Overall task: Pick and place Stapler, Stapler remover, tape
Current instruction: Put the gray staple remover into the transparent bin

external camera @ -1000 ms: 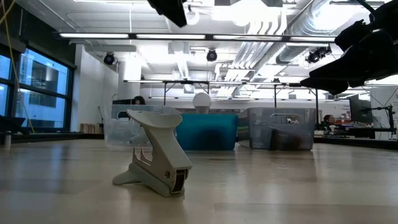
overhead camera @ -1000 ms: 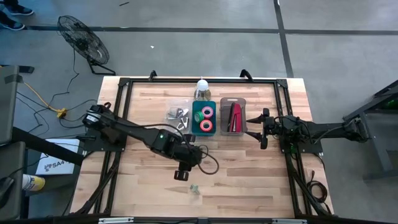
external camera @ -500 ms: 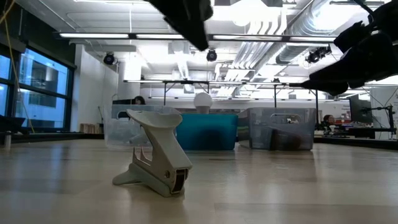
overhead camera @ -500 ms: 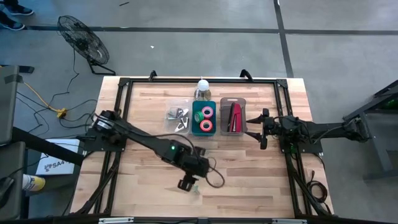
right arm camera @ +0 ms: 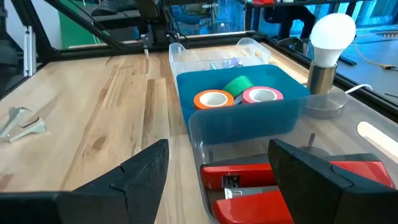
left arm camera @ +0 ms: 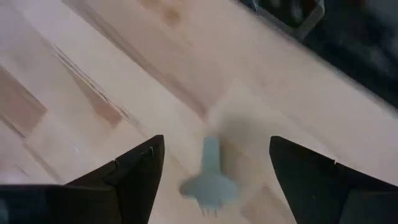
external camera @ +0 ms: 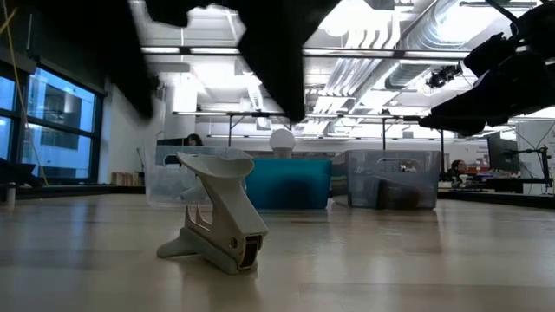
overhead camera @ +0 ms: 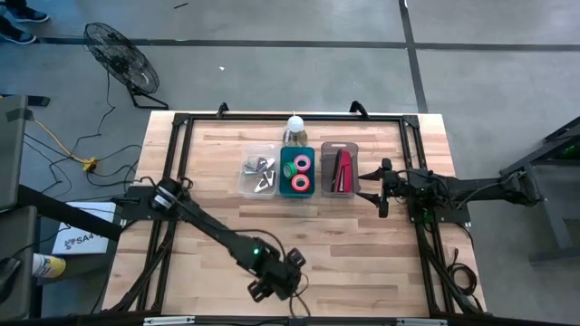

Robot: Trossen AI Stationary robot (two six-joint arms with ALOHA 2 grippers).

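Note:
The pale staple remover (external camera: pixel 217 217) stands on the wood near the table's near edge, resting on its lower jaw and back end. My left gripper (left arm camera: pixel 211 180) hovers over it, open, one finger on each side without touching (external camera: pixel 217 108); in the high view the gripper (overhead camera: pixel 272 286) hides it. The red stapler (right arm camera: pixel 273 186) lies in a clear bin (overhead camera: pixel 340 170). Pink, orange and green tape rolls (right arm camera: pixel 239 93) sit in the blue bin (overhead camera: pixel 297 172). My right gripper (overhead camera: pixel 381 187) waits open beside the stapler bin.
A clear bin (overhead camera: pixel 258 172) left of the blue one holds several silvery claw pieces. A light bulb on a base (right arm camera: pixel 329 43) stands behind the bins at the far edge. Bare wood lies around the staple remover and between it and the bins.
My left gripper has moved toward the table's near edge and come down over the staple remover, its fingers now showing on both sides of it in the left wrist view. The staple remover has stayed where it was.

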